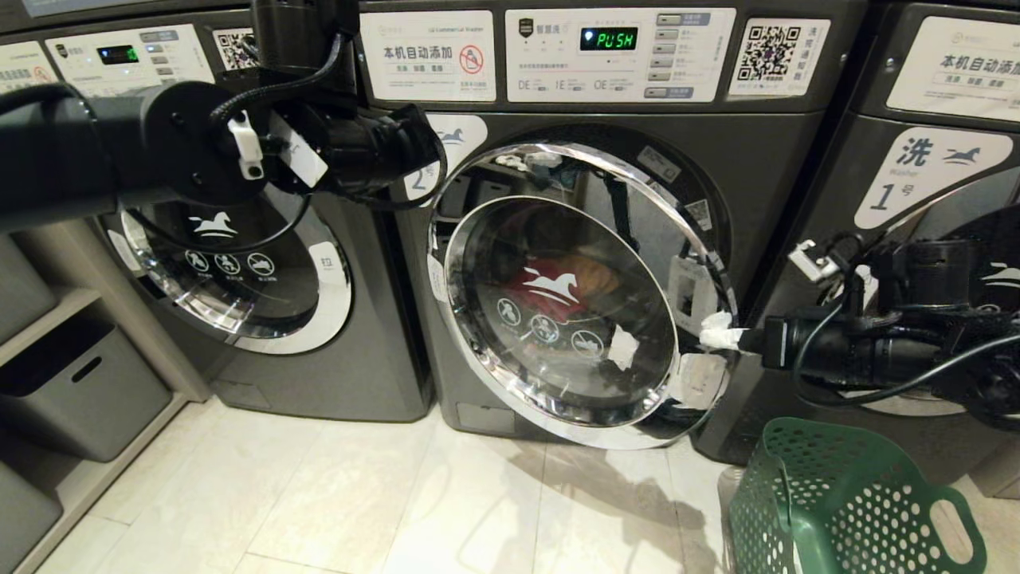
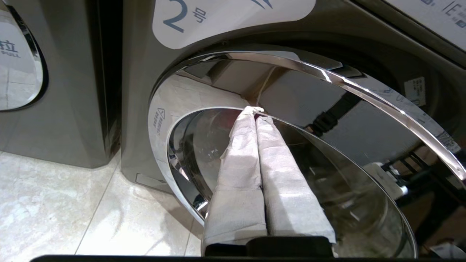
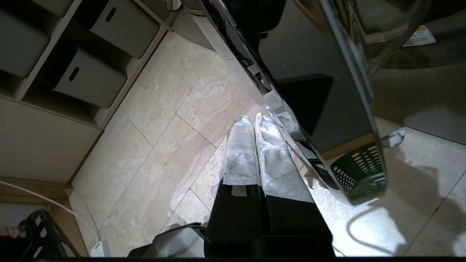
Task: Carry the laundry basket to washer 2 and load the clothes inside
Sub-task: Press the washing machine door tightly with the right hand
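Washer 2 [image 1: 606, 239] stands in the middle of the row, its chrome-rimmed door [image 1: 570, 319] swung partly ajar, hinged at the left, with a gap showing along its right edge. The clothes [image 1: 570, 283] (red and orange-yellow patches) are visible through the glass. The right gripper [image 1: 721, 333] holds level at the door's free right edge, fingers pressed together and empty, tips against or just beside the rim; the right wrist view shows the same fingers [image 3: 251, 145] shut beside the chrome edge. The left gripper [image 2: 255, 111] hangs in front of the upper left part of the door, its padded fingers closed on nothing. The laundry basket [image 1: 837, 502] stands on the tiled floor [image 1: 358, 494] at the lower right, near the door's swing side and in front of washer 1 [image 1: 940, 159]. Floor before the door lies open. A third washer [image 1: 239, 263] stands left; grey bins [image 1: 80, 391] sit in shelving at the far left.
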Available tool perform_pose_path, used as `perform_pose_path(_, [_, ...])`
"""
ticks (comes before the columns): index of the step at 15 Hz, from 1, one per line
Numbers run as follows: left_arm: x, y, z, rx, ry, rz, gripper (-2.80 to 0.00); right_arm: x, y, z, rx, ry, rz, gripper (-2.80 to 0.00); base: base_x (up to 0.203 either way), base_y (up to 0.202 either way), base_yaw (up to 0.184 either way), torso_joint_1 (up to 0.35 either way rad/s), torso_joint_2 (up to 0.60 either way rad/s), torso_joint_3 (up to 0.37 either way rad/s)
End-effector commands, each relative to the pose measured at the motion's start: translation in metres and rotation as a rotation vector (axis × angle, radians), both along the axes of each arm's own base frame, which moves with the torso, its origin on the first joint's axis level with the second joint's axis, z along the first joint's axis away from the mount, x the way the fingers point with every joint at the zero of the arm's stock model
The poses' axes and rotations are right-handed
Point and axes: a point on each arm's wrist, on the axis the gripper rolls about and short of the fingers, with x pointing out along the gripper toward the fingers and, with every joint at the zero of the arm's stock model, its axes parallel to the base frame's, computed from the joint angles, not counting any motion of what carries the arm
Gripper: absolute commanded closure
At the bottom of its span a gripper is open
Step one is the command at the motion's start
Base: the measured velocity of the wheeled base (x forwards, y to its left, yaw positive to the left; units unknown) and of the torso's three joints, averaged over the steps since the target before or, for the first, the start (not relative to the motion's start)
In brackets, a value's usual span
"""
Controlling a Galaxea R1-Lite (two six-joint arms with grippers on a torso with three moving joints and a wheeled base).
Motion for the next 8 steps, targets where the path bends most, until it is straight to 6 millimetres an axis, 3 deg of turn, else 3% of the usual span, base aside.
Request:
perform_pose_path(1, [-0.001, 0.001, 0.002, -0.006, -0.005, 0.004, 0.0, 0.014, 0.005, -0.011, -0.001, 0.025, 0.015, 0.0, 0.0, 0.0, 0.0, 0.0, 0.0, 0.0])
perform_pose_path(4, [-0.001, 0.001, 0.002, -0.006, -0.006, 0.004, 0.0, 0.022, 0.006, -0.015, -0.006, 0.027, 0.002, 0.0, 0.0, 0.0, 0.0, 0.0, 0.0, 0.0])
perform_pose_path(8, [-0.012, 0.007, 0.016, -0.022, -0.037, 0.01, 0.0, 0.05, 0.004, -0.03, -0.087, -0.037, -0.107, 0.0, 0.0, 0.0, 0.0, 0.0, 0.0, 0.0])
